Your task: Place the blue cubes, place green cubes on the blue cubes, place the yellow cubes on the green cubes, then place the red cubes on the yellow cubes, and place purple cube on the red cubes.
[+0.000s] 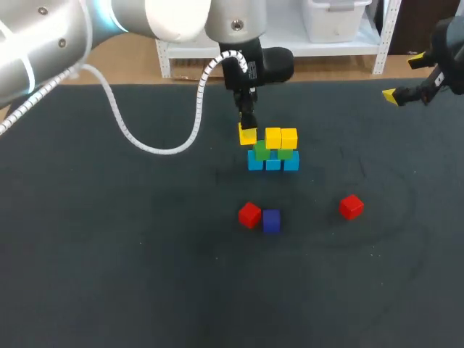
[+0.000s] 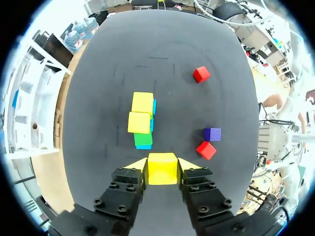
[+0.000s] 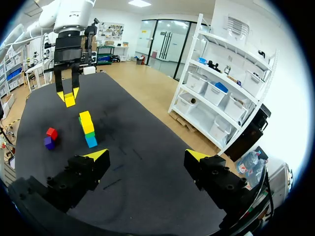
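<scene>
The dark counter (image 1: 109, 275) carries everything, and the left arm (image 1: 43, 43) comes in over its far edge to the stack (image 1: 273, 151), which stands near the middle of the counter. The stack is a row of blue cubes (image 1: 273, 164) at the bottom, green cubes (image 1: 262, 150) on them, and two yellow cubes (image 1: 281, 137) side by side on the green. The left end effector (image 2: 163, 164) is clenched on a third yellow cube (image 1: 248, 135), a finger against each of two opposite faces. That cube hangs at the stack's left end, higher than the yellow layer and off to its side; it does not touch the green beneath. The right end effector (image 3: 146, 155) is well apart from the stack to the right, fingers spread wide and holding nothing. In front of the stack a red cube (image 1: 249, 214) lies touching the purple cube (image 1: 271, 220). A second red cube (image 1: 351, 206) lies in front of the stack and off to its right.
</scene>
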